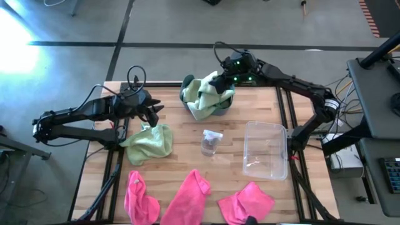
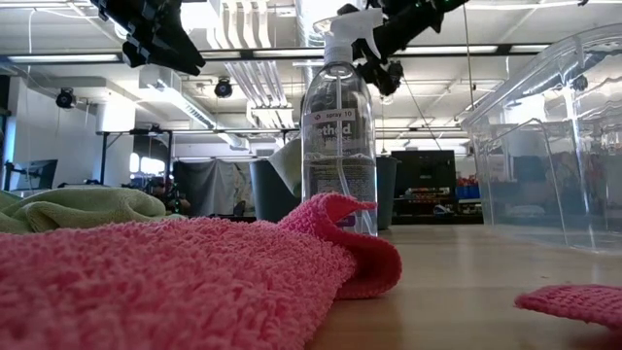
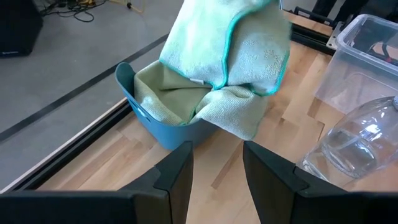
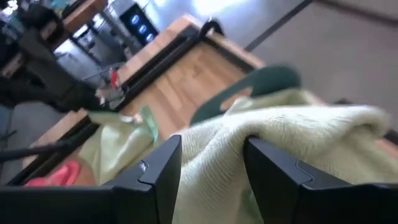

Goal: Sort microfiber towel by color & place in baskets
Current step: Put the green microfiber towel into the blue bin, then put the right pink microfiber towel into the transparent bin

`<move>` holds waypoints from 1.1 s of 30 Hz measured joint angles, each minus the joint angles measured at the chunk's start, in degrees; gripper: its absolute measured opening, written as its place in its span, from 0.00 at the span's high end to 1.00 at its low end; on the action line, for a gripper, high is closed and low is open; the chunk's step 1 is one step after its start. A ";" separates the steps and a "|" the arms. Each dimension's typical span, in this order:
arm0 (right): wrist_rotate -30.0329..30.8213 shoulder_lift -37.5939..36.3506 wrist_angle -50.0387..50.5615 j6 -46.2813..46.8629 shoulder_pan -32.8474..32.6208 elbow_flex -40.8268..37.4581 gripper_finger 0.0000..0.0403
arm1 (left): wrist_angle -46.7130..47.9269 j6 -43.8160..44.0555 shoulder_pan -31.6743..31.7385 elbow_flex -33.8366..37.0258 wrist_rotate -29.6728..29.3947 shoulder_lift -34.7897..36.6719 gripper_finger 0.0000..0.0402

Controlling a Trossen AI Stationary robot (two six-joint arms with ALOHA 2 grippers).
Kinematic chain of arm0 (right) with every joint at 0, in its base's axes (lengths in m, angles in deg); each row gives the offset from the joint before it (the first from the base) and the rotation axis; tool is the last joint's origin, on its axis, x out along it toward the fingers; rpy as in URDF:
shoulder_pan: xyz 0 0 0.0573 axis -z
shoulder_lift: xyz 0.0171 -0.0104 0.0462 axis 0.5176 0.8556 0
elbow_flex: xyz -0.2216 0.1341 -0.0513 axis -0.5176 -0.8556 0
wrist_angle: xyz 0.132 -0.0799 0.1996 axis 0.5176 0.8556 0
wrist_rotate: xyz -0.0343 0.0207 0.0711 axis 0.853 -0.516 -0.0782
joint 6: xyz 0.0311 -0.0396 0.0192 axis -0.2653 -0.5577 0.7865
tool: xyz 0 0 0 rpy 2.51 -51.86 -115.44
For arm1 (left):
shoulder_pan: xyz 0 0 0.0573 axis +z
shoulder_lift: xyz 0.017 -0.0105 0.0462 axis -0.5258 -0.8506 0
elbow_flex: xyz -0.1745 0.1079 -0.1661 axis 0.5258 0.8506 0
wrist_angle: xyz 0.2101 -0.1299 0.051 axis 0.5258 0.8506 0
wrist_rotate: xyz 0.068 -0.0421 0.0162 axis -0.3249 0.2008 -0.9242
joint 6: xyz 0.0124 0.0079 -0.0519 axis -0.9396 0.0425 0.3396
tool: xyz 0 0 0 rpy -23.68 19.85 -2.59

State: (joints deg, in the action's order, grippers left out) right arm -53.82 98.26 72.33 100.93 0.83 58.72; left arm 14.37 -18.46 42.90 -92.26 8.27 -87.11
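A dark teal basket stands at the table's far middle with a light green towel lying in it. My right gripper is above it, part open around a second light green towel. My left gripper is open and empty, well above the far edge of a third green towel, which lies crumpled on the table. Three pink towels lie along the near edge. The clear basket stands empty at the right. My right gripper has a bunched part of the light green towel between its two parted fingers, coming from above and slanting down. The towel hangs below the fingers. Its lower end drapes over the teal basket's rim and the towel inside.
A small clear spray bottle stands upright between the green towel on the table and the clear basket. Bare wood shows in the middle of the table. Black frame rails run along the table's left and right sides.
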 joint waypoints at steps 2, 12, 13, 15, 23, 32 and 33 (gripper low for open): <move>1.84 0.00 1.34 -0.27 -0.18 1.49 0.59 | -0.01 -0.30 0.00 0.00 0.00 0.00 0.69; 3.96 -0.13 26.79 -3.54 -2.16 6.66 0.59 | 0.87 -0.48 0.00 0.00 0.00 0.29 0.69; 3.96 -0.13 31.57 -3.97 -2.65 6.84 0.59 | 1.45 -0.48 -0.02 0.00 0.02 0.37 0.69; 3.98 -0.15 40.12 -4.27 -3.91 6.96 0.59 | 2.22 -0.48 -0.02 0.00 0.02 0.55 0.69; 4.60 -0.35 51.71 -0.45 -11.85 7.52 0.59 | 2.20 -0.46 0.00 0.00 -0.78 1.25 0.69; 14.85 -3.04 53.90 6.78 -27.76 13.07 0.59 | 1.75 1.09 0.00 0.00 -1.47 1.36 0.69; 17.16 -3.60 53.71 7.73 -29.81 13.31 0.59 | 1.56 1.09 0.00 0.00 -1.49 1.38 0.69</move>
State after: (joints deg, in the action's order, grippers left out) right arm -36.65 94.67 126.04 108.66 -28.99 72.03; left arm 15.93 -17.36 42.90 -92.26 6.78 -85.73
